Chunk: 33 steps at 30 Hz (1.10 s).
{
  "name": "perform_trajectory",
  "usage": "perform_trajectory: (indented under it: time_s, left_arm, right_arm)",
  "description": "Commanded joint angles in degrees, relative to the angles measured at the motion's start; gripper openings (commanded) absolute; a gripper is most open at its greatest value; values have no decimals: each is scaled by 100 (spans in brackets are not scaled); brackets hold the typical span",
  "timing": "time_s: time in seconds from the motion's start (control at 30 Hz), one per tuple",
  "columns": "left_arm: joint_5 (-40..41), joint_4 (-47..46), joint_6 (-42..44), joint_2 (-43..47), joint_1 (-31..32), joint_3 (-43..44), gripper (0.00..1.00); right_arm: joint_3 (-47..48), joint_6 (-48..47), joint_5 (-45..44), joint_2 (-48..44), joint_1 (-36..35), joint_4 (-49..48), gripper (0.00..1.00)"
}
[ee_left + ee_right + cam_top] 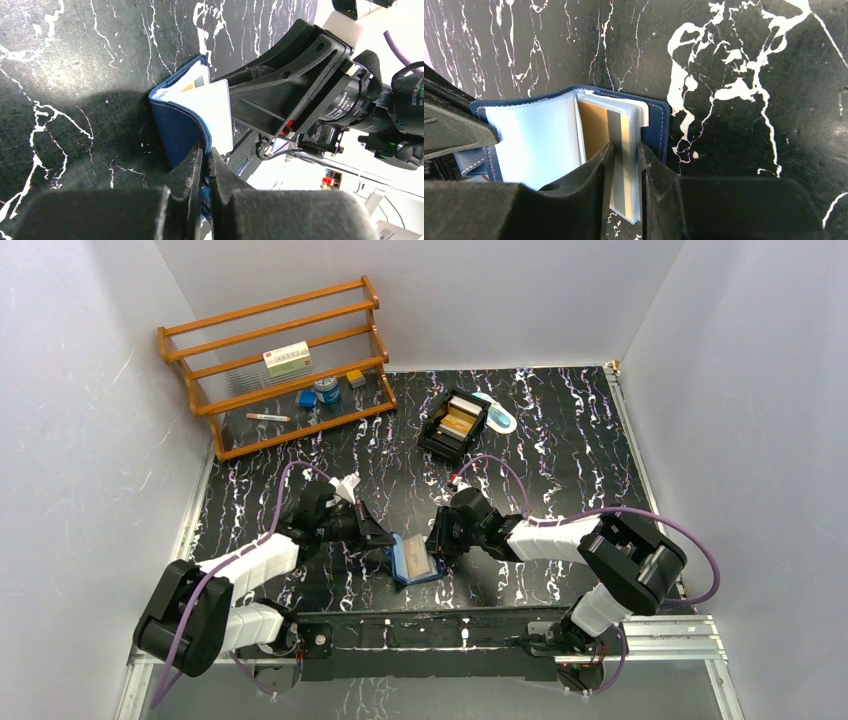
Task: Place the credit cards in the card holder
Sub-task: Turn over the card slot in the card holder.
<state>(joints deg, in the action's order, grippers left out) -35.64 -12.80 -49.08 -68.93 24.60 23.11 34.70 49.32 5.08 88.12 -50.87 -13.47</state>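
Observation:
The navy card holder (pixel 414 561) stands open on the black marbled table between both arms. My left gripper (pixel 205 152) is shut on the edge of the card holder's navy cover (pixel 177 125); in the top view this left gripper (pixel 384 537) sits at the holder's left side. My right gripper (pixel 625 159) is part open, its fingers on either side of a gold credit card (pixel 620 140) with a grey stripe and the clear pocket leaf around it. The card lies inside a clear pocket of the holder (pixel 655 125). A light blue pocket page (pixel 536 142) is folded out to the left. More gold credit cards (pixel 459 421) lie in the black tray.
The black open tray (pixel 438 436) stands at the back centre with a small light blue thing (pixel 500 418) beside it. A wooden rack (pixel 275 365) at the back left holds a white-and-green box (pixel 287 359) and small items. Grey walls close in on both sides.

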Motion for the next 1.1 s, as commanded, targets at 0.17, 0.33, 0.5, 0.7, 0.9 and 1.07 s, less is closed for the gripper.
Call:
perform_trajectory:
  time_s: [0.17,0.33,0.5,0.7,0.9,1.07]
  left_arm:
    - [-428,-559,-93,-297,36,143,5]
    - [-424,-547,-46,-314,36,145,10]
    - [-408,-496,-5,-338,36,190,12]
    - [-407,-460,49,-422,40,252,0]
    - [-210,929,772,-533,38,1004,0]
    - [-372,1210,674,-637,27,1180,0]
  right_arm:
    - [-50,-76,-70,21,-46,275,32]
    - [-61,-78,-46,63,-46,234,32]
    - [-96,-79,-18,61,-46,195,32]
    - [-61,-79,-24,-81,-46,389,32]
    - [319,-432,-718,-879,4,1592,38]
    - [834,-1331,-1168,-1723,107,2163,56]
